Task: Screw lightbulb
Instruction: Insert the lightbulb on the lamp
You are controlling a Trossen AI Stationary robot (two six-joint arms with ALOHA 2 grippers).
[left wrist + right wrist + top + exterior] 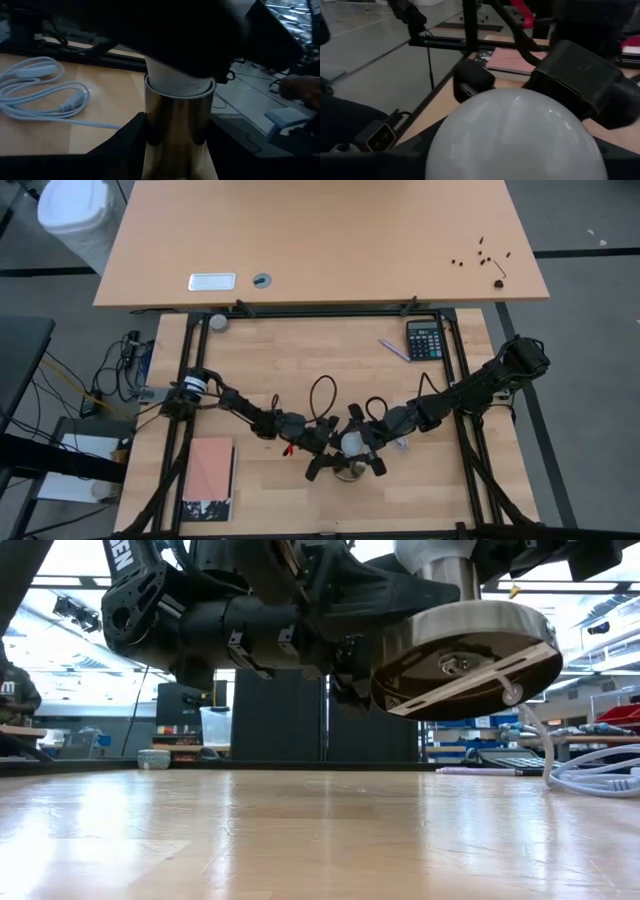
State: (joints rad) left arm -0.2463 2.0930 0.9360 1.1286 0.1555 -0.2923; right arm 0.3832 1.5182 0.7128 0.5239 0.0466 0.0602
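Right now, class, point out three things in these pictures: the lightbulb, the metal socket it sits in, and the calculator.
lightbulb (515, 137): right wrist view, on its white rounded globe.
metal socket (177, 130): left wrist view, on its shiny cylindrical wall.
calculator (424, 339): high view, on its keypad.

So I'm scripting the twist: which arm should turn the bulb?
Probably the right: its gripper sits around the lightbulb globe, while the left gripper holds the metal socket steady.
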